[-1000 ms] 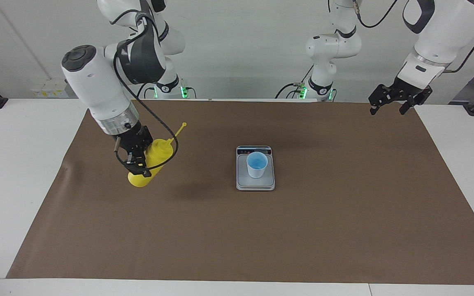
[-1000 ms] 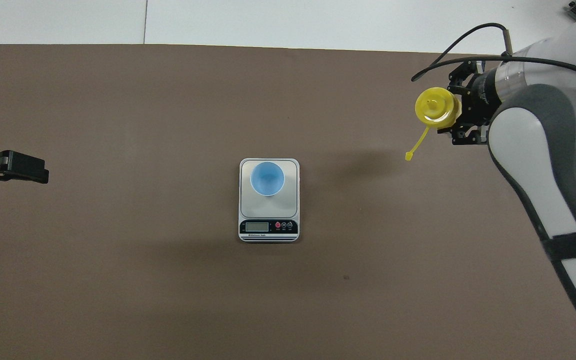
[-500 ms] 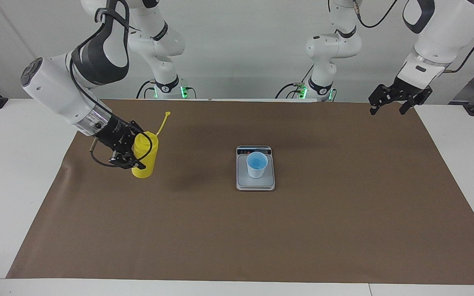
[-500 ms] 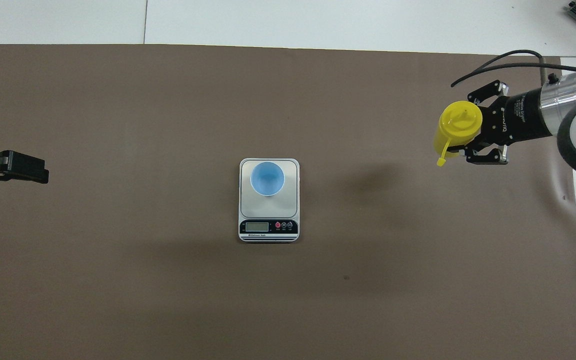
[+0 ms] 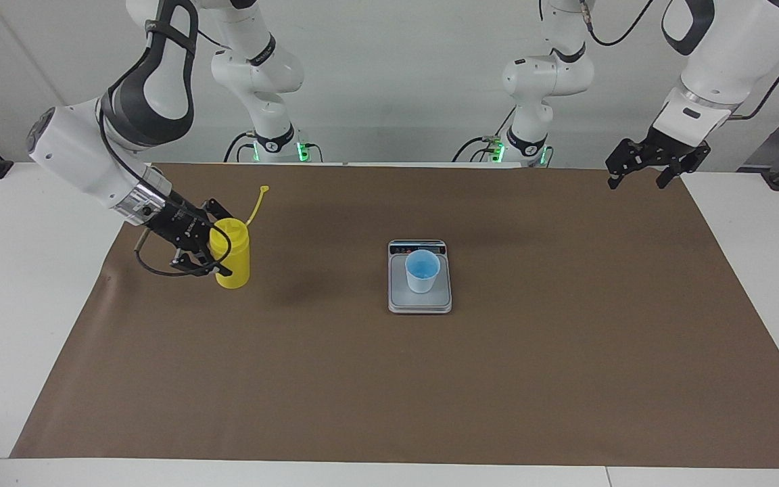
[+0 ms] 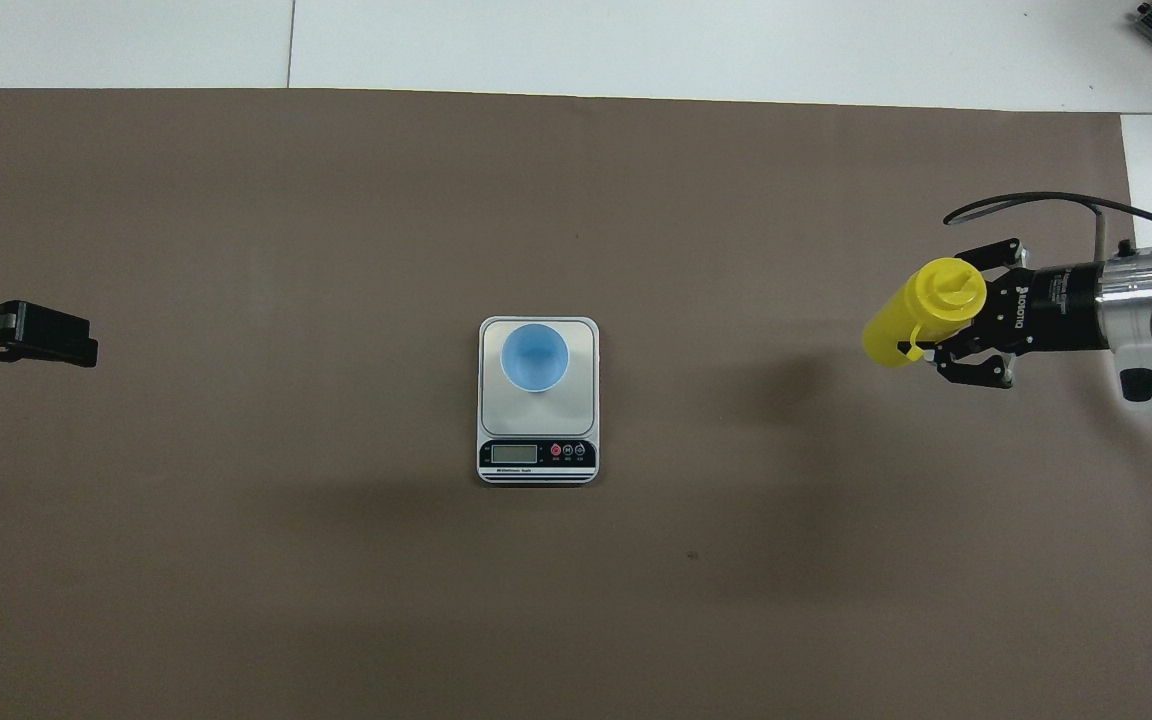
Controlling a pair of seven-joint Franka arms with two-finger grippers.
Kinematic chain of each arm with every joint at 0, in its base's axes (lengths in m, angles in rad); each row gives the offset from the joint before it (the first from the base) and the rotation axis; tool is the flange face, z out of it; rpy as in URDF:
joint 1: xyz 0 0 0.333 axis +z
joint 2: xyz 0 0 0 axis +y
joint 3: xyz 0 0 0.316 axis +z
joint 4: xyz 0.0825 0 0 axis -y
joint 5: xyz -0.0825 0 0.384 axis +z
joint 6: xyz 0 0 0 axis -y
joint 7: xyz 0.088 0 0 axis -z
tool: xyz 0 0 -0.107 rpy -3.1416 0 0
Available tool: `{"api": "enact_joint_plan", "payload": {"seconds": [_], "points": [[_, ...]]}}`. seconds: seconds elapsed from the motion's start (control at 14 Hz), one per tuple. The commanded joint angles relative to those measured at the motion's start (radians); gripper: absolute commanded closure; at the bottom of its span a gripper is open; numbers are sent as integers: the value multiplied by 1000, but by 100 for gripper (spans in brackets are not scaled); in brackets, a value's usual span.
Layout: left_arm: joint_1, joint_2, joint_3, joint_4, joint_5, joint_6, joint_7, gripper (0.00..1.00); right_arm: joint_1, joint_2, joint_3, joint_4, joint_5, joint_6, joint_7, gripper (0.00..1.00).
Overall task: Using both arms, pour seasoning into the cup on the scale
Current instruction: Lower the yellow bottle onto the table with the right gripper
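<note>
A: Right claw (image 5: 217,238)?

B: Clenched on the seasoning (image 5: 235,257), gripping its body from the side. The bottle is upright with its nozzle up. The cap strap (image 5: 256,203) sticks up loose toward the robots.

A: Is the seasoning set down?

B: No. Its base is well above the brown mat (image 5: 430,392), toward the right arm's end of the counter (image 5: 11,270).

A: Where is it relative to the scale (image 5: 420,302)?

B: On the overhead view, about three o'clock of it and well apart.

A: Cup (image 5: 422,270)?

B: Upright on the weighing plate, mid-mat. On the overhead view it sits in the plate's twelve o'clock half, with the display strip (image 6: 537,455) at six o'clock. The inside is blue and I can't make out any contents.

A: Left claw (image 5: 638,181)?

B: Released, fingers apart, holding nothing. That arm waits over the mat's edge at its own end, near nine o'clock of the scale on the overhead view.
</note>
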State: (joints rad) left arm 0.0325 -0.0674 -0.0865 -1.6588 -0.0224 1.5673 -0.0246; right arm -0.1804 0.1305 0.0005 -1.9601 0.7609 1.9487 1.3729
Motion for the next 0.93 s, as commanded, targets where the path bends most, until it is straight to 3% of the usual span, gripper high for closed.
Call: {"api": "enact_joint_plan", "payload": {"seconds": [0.0,0.21,0.57,0.64,0.71,0.86], "points": [[12,-18,-4,-12,-8,-9,9,0,-19,-48,10,-121,63,77,-77,100],[12,-18,-4,-12,-8,-9,9,0,-8,-45,10,-198,141,148,-132,100],[12,-18,-4,-12,-8,-9,9,0,33,-46,10,-207,143,148,-137,100],[12,-18,-4,-12,-8,-9,9,0,44,-46,9,-207,141,159,-130,62],[12,-18,-4,-12,-8,-9,9,0,42,-45,9,-204,141,157,-123,43],[12,-18,-4,-12,-8,-9,9,0,39,-45,9,-204,140,157,-121,41]]}}
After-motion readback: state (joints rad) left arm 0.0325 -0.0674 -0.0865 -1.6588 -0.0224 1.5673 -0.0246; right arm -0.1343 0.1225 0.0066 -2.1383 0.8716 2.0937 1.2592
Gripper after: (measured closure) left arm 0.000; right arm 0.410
